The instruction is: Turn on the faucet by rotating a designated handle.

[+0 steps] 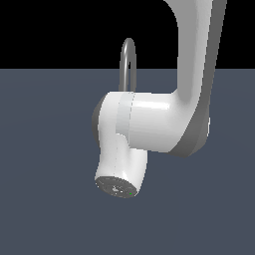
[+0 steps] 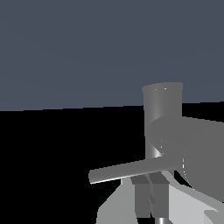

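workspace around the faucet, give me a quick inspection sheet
surface: plain dark grey-blue floor, unmarked
faucet: only the top of the gooseneck spout shows in the exterior view; the robot arm hides the rest
handle: thin grey rod jutting sideways from the base, just ahead of the fingers
clutter: nothing seen
gripper: dark fingers close together at the handle; contact cannot be confirmed
cables: nothing seen
surroundings: black background

The arm stood in front of the faucet, hiding its base (only the spout's arch rose behind it). In the wrist view, the handle jutted sideways from the base, just beside the gripper.
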`<state>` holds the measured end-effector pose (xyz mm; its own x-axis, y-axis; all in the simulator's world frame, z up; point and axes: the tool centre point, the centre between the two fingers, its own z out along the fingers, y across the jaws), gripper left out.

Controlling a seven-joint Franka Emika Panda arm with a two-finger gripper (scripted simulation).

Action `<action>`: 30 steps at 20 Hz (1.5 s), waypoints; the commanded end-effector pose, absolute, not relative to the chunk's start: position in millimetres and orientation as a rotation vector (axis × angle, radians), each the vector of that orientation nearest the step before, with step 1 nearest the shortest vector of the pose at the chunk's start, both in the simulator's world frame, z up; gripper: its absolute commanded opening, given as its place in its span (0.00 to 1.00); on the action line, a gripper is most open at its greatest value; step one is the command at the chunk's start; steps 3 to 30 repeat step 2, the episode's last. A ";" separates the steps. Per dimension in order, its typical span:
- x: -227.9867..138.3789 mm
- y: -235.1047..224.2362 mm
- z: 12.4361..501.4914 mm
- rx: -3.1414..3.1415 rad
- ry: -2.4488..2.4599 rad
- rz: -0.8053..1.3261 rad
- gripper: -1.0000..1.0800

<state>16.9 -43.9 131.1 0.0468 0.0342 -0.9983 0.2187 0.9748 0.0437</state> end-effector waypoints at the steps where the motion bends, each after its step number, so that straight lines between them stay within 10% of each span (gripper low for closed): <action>1: 10.4 -63.4 104.6 0.136 1.566 -0.133 0.00; 30: 10.4 -63.4 104.6 0.136 1.566 -0.133 0.00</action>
